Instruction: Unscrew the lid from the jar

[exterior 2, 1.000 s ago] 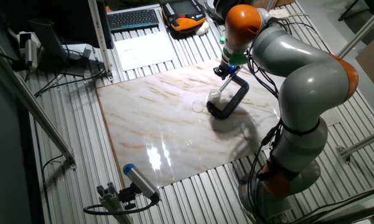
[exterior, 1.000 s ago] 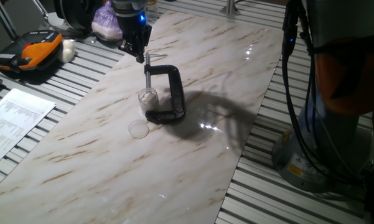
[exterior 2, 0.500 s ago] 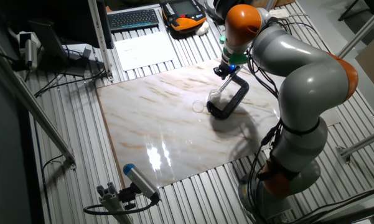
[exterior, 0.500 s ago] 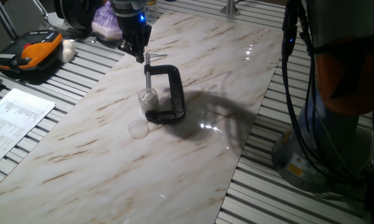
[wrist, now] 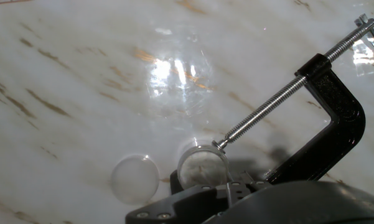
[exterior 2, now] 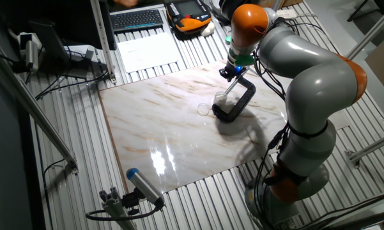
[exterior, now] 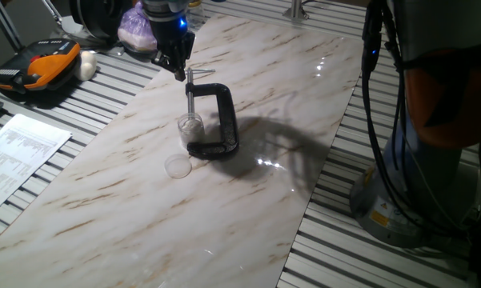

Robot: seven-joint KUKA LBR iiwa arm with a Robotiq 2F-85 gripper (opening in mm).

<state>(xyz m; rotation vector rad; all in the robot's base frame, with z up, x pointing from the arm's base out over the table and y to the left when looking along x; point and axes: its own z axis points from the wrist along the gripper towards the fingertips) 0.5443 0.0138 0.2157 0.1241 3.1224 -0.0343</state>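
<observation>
The lid (exterior: 177, 166) lies flat on the marble surface (exterior: 248, 88), just beside the jar (exterior: 190, 126) and apart from it, so the unscrewing looks already done. The jar stands open, held from the sides by the black C-clamp (exterior: 216, 120), which lies flat. The gripper (exterior: 179, 72) hangs above the clamp; the jaws are pressed together, and they seem to hold nothing. The risk now is the retreat: if the arm goes down or sideways, it may hit or push the clamp and knock the light jar over. A low pass may also sweep the loose lid away.
</observation>
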